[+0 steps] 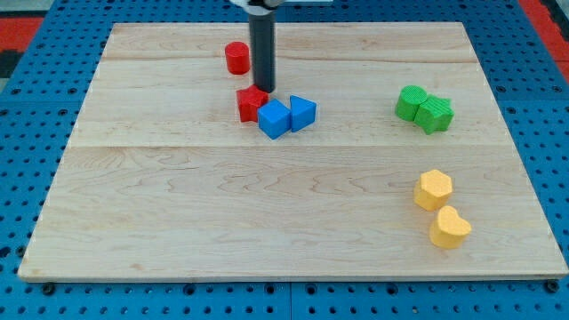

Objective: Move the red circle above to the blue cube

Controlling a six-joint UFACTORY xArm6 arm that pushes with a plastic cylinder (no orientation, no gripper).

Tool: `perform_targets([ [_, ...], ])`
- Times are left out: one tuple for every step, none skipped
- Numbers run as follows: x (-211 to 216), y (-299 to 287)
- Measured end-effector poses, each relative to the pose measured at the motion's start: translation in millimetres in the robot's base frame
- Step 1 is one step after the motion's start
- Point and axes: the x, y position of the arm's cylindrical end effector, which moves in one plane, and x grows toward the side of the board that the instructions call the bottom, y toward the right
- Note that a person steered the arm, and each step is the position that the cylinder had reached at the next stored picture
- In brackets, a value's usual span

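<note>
The red circle [236,58] stands near the view's top, left of centre. The blue cube [274,118] sits lower, at the board's middle left, with a second blue block [302,113] touching its right side and a red block [251,103] touching its left. My tip [264,90] comes down from the view's top and ends just above the red block's top right edge, right of and below the red circle, apart from it.
Two green blocks [424,109] sit together at the right. Two yellow blocks, one [433,189] above the other [449,228], lie at the lower right. The wooden board [178,204] lies on a blue pegboard.
</note>
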Motion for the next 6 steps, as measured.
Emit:
perform_targets([
  [-3, 26],
  [-5, -61],
  [-50, -72],
  [-88, -63],
  [-87, -18],
  [-17, 26],
])
